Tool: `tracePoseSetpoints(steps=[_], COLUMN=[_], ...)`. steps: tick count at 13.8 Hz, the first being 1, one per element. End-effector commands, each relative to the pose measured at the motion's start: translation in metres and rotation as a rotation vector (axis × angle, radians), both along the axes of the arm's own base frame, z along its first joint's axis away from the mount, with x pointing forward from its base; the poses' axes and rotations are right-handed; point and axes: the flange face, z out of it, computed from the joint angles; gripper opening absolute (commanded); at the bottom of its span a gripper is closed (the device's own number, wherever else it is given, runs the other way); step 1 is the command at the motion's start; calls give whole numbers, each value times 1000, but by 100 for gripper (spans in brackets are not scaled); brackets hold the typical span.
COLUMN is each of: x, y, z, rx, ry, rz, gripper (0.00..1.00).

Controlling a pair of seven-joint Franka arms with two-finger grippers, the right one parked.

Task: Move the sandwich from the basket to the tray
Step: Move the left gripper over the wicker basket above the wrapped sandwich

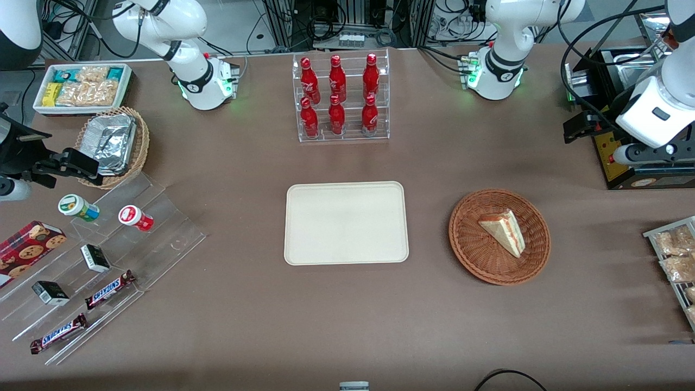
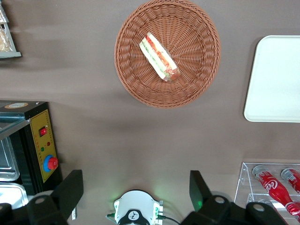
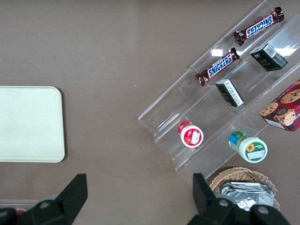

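Note:
The sandwich (image 1: 505, 231) (image 2: 158, 55), a pale bread wedge with red and green filling, lies in the round reddish-brown wicker basket (image 1: 472, 260) (image 2: 197, 79). The cream tray (image 1: 346, 222) (image 2: 276, 79) (image 3: 28, 124) lies flat beside the basket, toward the parked arm's end, with nothing on it. My gripper (image 1: 576, 128) (image 2: 136, 187) hangs open and holds nothing. It is high above the table, farther from the front camera than the basket and well apart from it, toward the working arm's end. Its two black fingers (image 2: 70, 192) stand wide apart.
A clear rack of red bottles (image 1: 342, 98) (image 2: 276, 180) stands farther from the front camera than the tray. A black machine with a yellow control panel (image 1: 624, 163) (image 2: 42, 150) sits under my gripper. A wire rack of snack packets (image 1: 676, 260) lies at the working arm's end.

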Motion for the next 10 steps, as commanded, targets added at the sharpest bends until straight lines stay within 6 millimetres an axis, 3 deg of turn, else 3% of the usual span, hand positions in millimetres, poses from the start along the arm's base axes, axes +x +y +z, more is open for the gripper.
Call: tracePoseSetpoints(steps=[1,6,10], x=[-7,1,12], y=[-1,-1,10], z=[6,-4,-46], rx=[-2,-8,1], ry=[-2,-11,11], rz=[2,3,24], gripper=[100,100,100])
